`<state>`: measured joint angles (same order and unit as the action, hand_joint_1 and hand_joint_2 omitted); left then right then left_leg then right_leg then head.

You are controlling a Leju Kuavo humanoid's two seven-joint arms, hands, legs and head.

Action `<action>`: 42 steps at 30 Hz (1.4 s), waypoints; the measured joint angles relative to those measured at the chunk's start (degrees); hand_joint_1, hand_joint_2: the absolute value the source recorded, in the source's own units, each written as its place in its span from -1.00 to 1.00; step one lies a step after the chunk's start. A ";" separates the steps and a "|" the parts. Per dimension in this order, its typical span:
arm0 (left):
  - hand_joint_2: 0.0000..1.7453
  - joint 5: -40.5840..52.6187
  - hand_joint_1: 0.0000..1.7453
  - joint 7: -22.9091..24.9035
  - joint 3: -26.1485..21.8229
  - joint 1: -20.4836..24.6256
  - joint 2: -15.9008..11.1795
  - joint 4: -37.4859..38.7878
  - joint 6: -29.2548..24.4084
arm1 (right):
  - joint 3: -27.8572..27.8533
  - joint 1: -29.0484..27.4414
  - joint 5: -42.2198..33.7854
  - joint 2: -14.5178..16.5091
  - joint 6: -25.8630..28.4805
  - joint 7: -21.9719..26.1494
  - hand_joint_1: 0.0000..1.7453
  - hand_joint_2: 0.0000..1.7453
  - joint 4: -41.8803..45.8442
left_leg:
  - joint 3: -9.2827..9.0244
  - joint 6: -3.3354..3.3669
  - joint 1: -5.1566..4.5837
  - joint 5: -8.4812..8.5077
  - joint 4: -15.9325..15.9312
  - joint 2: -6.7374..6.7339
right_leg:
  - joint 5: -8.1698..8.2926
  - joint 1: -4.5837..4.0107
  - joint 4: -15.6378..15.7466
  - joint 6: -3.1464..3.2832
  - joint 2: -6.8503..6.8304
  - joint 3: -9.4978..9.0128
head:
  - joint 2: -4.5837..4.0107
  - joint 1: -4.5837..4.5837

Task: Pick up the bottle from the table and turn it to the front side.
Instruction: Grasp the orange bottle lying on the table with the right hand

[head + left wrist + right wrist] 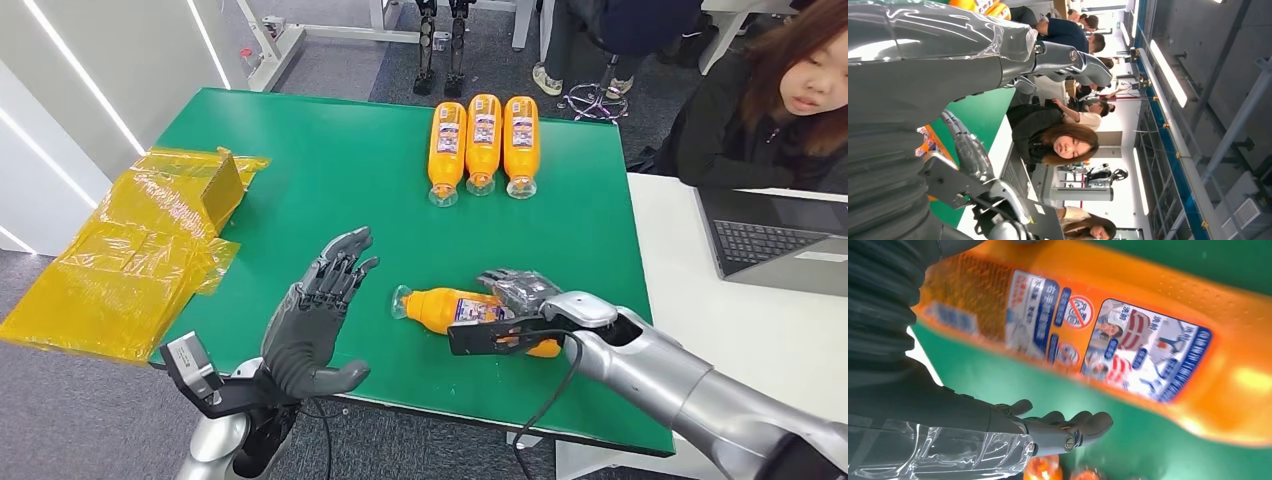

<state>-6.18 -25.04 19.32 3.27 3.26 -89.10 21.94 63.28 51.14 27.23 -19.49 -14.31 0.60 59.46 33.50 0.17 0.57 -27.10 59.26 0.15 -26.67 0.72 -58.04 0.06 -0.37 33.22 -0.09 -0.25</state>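
Note:
An orange bottle (455, 309) with a printed label lies on its side near the front of the green table (330, 170), cap end pointing left. My right hand (520, 288) is open over its body, fingers not resting on it. In the right wrist view the bottle (1148, 350) is close and blurred, and the fingers stand apart from it with green table between. My left hand (320, 310) is raised to the left of the bottle, fingers spread and holding nothing. A strip of the bottle (928, 142) shows in the left wrist view.
Three more orange bottles (483, 143) lie side by side at the back of the table. Yellow plastic bags and a box (150, 240) hang over the left edge. A person (770, 110) sits at the right by a laptop (775, 240) on a white table.

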 joint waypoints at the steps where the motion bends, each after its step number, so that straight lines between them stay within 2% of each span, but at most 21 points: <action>1: 1.00 -0.12 -1.00 0.00 0.00 0.07 -0.07 0.18 -0.01 | -0.08 -1.03 0.42 -0.01 0.87 0.03 -1.00 1.00 -0.27 | 0.00 0.00 0.00 0.00 0.00 0.00 | 0.00 0.00 0.00 0.00 0.00 0.00 | 0.00 0.00; 5: 1.00 -0.66 -1.00 0.00 0.00 0.20 -0.36 0.88 -0.11 | -0.96 -5.07 2.05 -0.44 3.46 0.38 -1.00 1.00 -0.79 | -0.02 0.00 -0.01 0.00 0.00 -0.04 | 0.00 0.01 0.01 0.00 0.04 0.00 | 0.00 0.00; 9: 1.00 -0.85 -1.00 0.00 0.00 0.29 -0.61 1.35 -0.19 | -1.98 -6.41 2.14 -0.87 3.73 0.51 -0.99 1.00 -0.81 | -0.08 0.00 0.00 0.00 0.00 -0.09 | 0.00 0.00 0.02 0.00 0.08 -0.01 | 0.00 0.00; 13: 1.00 -1.37 -1.00 0.01 0.02 0.23 -0.95 1.62 -0.41 | -4.24 -10.06 3.96 -2.89 5.14 -0.40 1.00 1.00 1.31 | -0.16 0.00 0.00 -0.01 0.00 0.00 | -0.01 0.00 0.07 -0.01 0.00 -0.13 | 0.00 0.01; 19: 1.00 -2.01 -1.00 -0.16 0.16 0.28 -1.79 2.25 -0.40 | -10.35 -18.15 9.44 -6.48 8.03 -1.97 1.00 1.00 8.09 | -0.23 0.03 0.00 -0.03 0.00 0.00 | -0.02 0.00 0.11 -0.03 0.00 -0.24 | 0.00 0.00; 27: 1.00 -2.48 -1.00 0.41 0.59 0.77 -2.22 2.29 -1.26 | -16.51 -23.08 14.36 -9.06 9.24 -2.54 1.00 1.00 14.56 | -0.22 0.06 -0.02 0.01 0.01 -0.02 | 0.10 0.03 0.11 -0.10 0.02 -0.26 | 0.00 -0.01; 32: 1.00 -1.72 -1.00 0.31 0.59 -0.43 -2.61 2.02 -2.96 | -20.53 -26.67 19.41 -11.04 15.31 -2.64 1.00 1.00 20.09 | -0.09 0.05 -0.02 0.01 0.01 -0.04 | 0.12 0.03 0.09 -0.09 0.05 -0.11 | 0.00 0.00; 42: 1.00 -0.15 -1.00 0.46 0.59 -1.49 -2.67 0.76 -4.41 | -28.83 -35.55 29.47 -11.05 22.06 -3.84 1.00 1.00 33.98 | 0.03 0.04 0.00 0.00 -0.03 0.00 | 0.07 0.00 0.07 -0.04 0.01 0.01 | 0.00 0.00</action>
<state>-6.33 -24.57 19.91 1.78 0.58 -88.33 17.53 34.45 15.58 56.70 -30.55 7.75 -3.23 93.45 33.52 0.21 0.57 -27.10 59.23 0.14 -26.60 0.71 -57.96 0.03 -0.36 33.23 -0.09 -0.25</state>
